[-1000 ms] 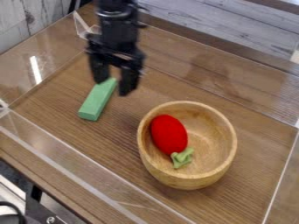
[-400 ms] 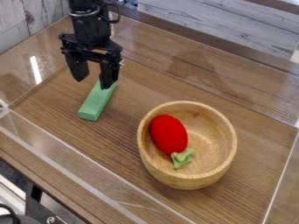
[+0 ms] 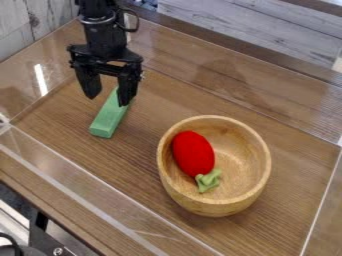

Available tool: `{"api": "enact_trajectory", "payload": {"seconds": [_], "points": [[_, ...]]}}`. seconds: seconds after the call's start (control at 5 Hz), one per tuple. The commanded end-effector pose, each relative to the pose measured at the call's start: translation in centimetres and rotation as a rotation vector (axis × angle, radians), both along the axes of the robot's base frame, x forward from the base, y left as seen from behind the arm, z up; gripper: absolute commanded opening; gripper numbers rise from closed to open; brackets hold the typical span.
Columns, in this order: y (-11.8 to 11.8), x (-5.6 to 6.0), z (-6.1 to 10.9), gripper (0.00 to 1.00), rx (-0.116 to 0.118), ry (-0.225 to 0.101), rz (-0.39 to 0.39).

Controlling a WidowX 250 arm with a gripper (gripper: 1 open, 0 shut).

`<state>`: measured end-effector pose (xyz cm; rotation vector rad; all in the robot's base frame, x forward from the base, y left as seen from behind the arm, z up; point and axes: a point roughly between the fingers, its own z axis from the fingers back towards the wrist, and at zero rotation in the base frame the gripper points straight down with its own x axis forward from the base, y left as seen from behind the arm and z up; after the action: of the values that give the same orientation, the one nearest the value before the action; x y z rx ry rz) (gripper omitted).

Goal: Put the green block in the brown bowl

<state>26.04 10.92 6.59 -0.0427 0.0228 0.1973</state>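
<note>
- gripper (image 3: 108,92) of black metal points straight down, its two fingers (image 3: 91,84) spread wide with nothing between them.
- fingertips sit just above the far end of the green block (image 3: 110,117); whether they touch it cannot be told from this view.
- green block lies flat on the wooden table (image 3: 80,170), its long side running from the gripper toward the near left, well outside the bowl.
- brown bowl (image 3: 249,140) stands upright to the right of the block, apart from it, with bare table between the two.
- red vegetable (image 3: 193,152) with a small green stem (image 3: 210,181) rests inside the bowl, toward its left half, the stem pointing at the near rim.
- clear walls (image 3: 40,80) rise around the table's edges, catching glare on the left and along the front.
- pale wooden planks (image 3: 254,25) run behind the table at the top.
</note>
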Motion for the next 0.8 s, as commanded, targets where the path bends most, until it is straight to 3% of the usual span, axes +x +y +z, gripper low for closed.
{"api": "enact_trajectory", "payload": {"seconds": [0.0,0.2,0.6], "points": [[-0.1,0.0,0.8,1.00,0.009,-0.014,0.056],[-0.2,-0.1,1.0,1.00,0.007,-0.007,0.105],[2.3,0.2,0.8,1.00,-0.001,0.004,0.148]]}}
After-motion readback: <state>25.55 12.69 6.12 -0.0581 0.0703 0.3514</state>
